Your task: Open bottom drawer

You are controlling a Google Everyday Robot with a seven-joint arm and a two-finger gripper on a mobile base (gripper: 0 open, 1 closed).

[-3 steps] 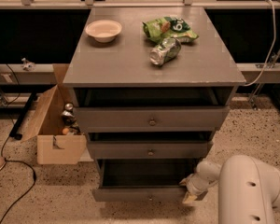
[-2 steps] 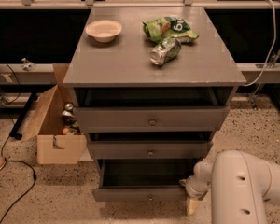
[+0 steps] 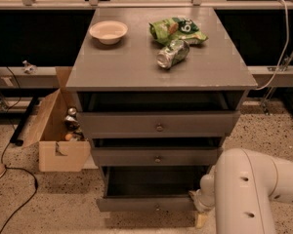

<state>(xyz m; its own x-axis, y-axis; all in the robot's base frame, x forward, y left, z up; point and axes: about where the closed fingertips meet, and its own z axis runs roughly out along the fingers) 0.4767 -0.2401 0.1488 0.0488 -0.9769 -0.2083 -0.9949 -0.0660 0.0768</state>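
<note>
The jaws are open, though the gripper [image 3: 199, 209] is mostly hidden behind the thick white arm [image 3: 254, 191]. It sits low, under the front right corner of the bench [image 3: 136, 72], just beside the right end of the bottom drawer [image 3: 146, 204]. If it touches the drawer is not clear.

The bottom drawer is the lowest of three grey fronts under the front edge of the bench, and its front is the narrowest. It stands pulled out, so that a dark inside shows above its front panel. A small round knob [image 3: 157, 207] is in the middle of this panel, well apart from the gripper. Above it are the middle drawer [image 3: 156, 157] and the top drawer [image 3: 158, 123], each with a similar knob and each with a dark gap above it.

On the bench, a pale bowl [image 3: 108, 31] stands near the back left corner. A green snack bag [image 3: 178, 29] lies near the back edge, toward the right, and a crushed can [image 3: 173, 53] lies on its side just in front of the bag. On the floor beside the left edge of the bench stands an open cardboard box [image 3: 63, 152] with some small things inside.
</note>
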